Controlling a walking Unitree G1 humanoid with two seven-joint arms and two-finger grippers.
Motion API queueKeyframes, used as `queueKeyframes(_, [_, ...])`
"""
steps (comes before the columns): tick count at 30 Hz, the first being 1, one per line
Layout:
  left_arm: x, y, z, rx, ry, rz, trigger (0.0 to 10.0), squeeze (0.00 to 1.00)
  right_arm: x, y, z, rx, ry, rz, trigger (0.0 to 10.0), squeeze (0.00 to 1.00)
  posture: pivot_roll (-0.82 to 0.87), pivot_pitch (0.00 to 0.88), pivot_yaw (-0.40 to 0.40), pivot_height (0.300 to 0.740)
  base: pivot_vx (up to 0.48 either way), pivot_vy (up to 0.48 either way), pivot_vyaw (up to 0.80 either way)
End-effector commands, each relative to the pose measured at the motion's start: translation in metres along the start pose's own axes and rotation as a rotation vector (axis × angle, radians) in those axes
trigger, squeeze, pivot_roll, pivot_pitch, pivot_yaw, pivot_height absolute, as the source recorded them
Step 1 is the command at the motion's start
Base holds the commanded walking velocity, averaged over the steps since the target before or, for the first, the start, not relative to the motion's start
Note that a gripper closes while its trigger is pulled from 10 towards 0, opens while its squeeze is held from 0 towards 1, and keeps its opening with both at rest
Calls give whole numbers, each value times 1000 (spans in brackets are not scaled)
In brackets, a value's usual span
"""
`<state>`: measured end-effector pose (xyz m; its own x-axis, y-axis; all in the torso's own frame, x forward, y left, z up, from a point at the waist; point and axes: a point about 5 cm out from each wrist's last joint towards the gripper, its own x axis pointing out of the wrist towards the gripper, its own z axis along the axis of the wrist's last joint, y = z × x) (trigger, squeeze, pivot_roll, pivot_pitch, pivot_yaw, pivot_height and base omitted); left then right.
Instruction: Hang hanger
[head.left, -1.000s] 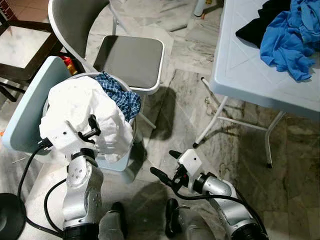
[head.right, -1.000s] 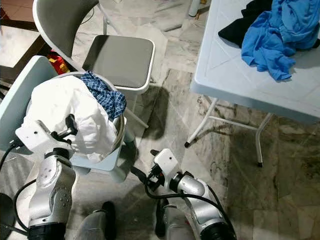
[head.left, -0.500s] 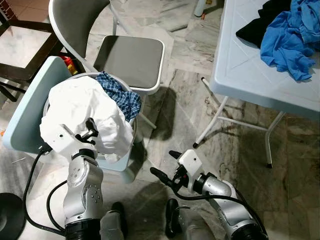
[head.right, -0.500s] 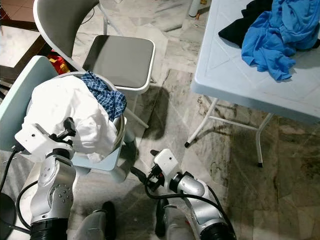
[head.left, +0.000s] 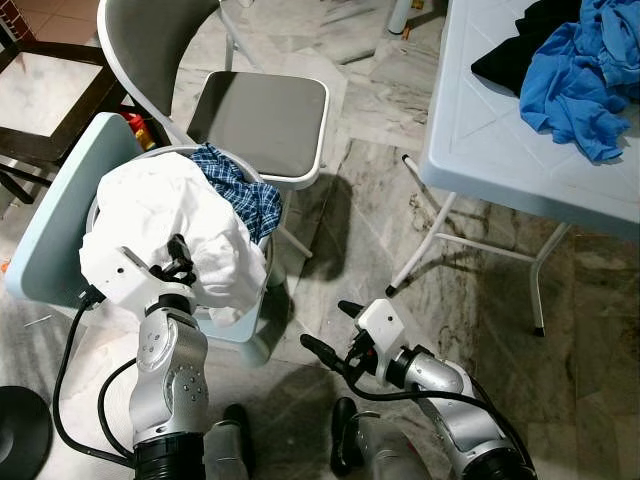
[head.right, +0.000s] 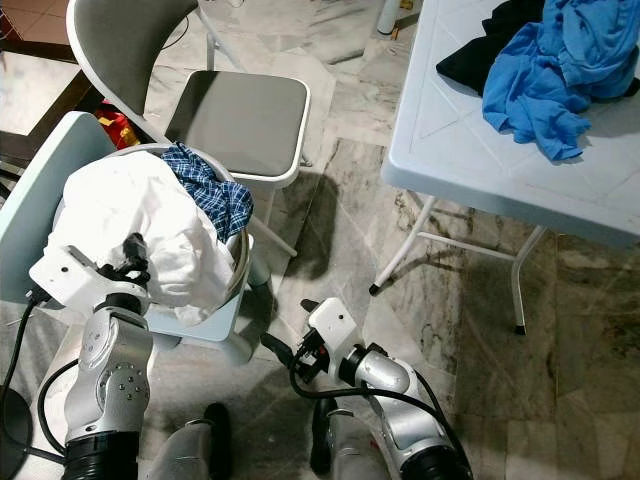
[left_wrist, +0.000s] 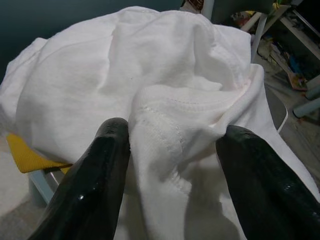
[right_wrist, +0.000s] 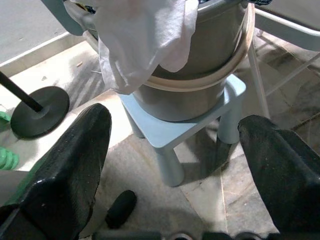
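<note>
Hanger: location could not be told. The item at the tool was a white, soft, crumpled knit garment (head.left: 160, 215), heaped on top of a grey round bucket (right_wrist: 200, 95) and spilling over its rim.

Left tool (left_wrist: 172, 165): above the bucket, fingers moderately apart astride a raised fold with a stitched hem, not closed on it.

Right tool (head.left: 330, 330): beside the bucket, well above the floor, fingers wide, holding nothing.

Handling (judgement): light, limp and non-fragile, and it would sag and drag neighbouring cloth. The stitched hem fold looked the firmest place to pinch.

Orientation: bunched, with no single long axis. One flap hung down the bucket's wall.
</note>
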<state>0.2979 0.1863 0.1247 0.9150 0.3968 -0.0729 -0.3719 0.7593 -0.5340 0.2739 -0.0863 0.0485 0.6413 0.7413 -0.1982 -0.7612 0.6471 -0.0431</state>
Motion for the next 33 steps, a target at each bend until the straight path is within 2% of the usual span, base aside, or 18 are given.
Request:
queueKeyframes(1, [-2,4,-5,-8,16,17,0,0,-5,3,-11,18,33,-8,10000,0,-48,308,-65,740,0,0,0])
queueKeyframes(8, [-1,6,-7,-21,26,37,0,0,-5,3,-11,19,33,-9,10000,0,-49,308,-66,740,0,0,0])
queueKeyframes(13, [0,6,-4,30,5,26,0,0,-5,3,-11,19,34,-11,10000,0,-50,306,-64,740,0,0,0])
queueKeyframes(27, [2,1,-2,-10,-11,16,0,0,-5,1,-12,17,37,-18,10000,0,-53,303,-64,740,0,0,0])
queueKeyframes(32, [2,-6,5,25,-50,-10,0,0,-5,0,-11,13,38,-20,10000,0,-53,302,-65,740,0,0,0])
queueKeyframes(33, [1,-12,10,96,-88,-60,0,0,-5,0,-11,12,36,-21,10000,0,-53,300,-64,740,0,0,0])
